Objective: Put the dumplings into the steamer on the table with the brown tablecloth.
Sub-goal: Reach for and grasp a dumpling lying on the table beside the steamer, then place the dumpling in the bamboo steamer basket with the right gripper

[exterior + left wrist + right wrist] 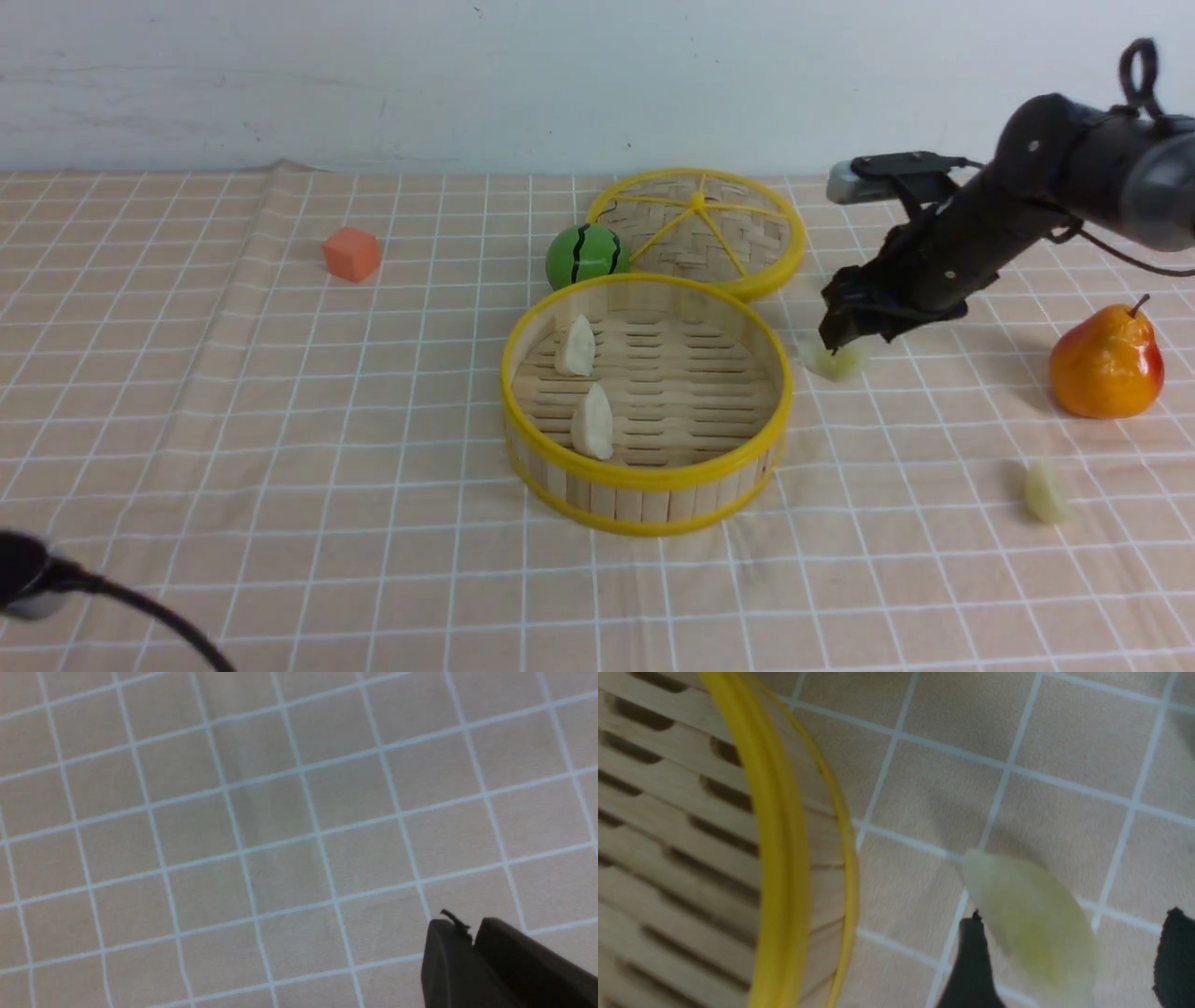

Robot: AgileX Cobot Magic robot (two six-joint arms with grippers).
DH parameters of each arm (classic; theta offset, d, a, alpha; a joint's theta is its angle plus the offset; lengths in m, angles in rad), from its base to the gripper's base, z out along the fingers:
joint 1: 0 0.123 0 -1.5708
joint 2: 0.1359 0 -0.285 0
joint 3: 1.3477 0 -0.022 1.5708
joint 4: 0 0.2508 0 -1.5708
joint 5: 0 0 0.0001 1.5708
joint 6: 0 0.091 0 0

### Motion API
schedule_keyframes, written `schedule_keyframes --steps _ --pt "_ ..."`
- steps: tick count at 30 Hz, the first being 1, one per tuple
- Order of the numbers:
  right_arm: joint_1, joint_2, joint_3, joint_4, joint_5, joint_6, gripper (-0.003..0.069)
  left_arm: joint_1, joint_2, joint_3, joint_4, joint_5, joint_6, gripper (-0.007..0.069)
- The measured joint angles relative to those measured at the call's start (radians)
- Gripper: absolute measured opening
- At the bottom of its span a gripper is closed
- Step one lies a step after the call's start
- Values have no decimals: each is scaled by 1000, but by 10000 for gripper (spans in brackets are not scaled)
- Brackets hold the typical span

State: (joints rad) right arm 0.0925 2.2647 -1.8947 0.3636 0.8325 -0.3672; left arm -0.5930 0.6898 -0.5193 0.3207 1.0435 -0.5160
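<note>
We're seeing the right gripper (843,341) hanging open over a pale green dumpling (834,362) that's lying on the brown tablecloth (280,420) just right of the steamer (644,481). In the right wrist view its fingers (971,961) are straddling the piece with a gap showing on one side, so nothing is clamped. The left gripper (472,956) is moving well above the table at front left, tips pressed together, holding nothing. Two white dumplings (576,346) are lying inside the steamer, and a second green dumpling (1046,493) is lying well apart, near the pear (1106,364). We're judging the piece light, smooth and probably slippery, so we're favouring a pinch across its fat middle, not the thin tips. The cloth is looking soft and creased; the steamer wall is close, with open room elsewhere.
</note>
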Motion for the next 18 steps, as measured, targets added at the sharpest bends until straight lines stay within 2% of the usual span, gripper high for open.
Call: schedule_keyframes --steps 4,8,10,14,18 --pt "3 68 -41 -12 11 -52 432 0 -125 7 91 -20 -63 71" --pt "14 69 -47 -24 58 -150 254 0 -235 40 182 -32 -144 71" --pt "16 66 -47 -26 67 -165 233 0 -259 51 202 -36 -162 71" --pt "17 24 -58 -29 157 -200 242 0 -358 83 270 -36 -224 74" --pt "26 -62 -73 49 186 -176 242 0 -415 83 289 -44 -242 75"
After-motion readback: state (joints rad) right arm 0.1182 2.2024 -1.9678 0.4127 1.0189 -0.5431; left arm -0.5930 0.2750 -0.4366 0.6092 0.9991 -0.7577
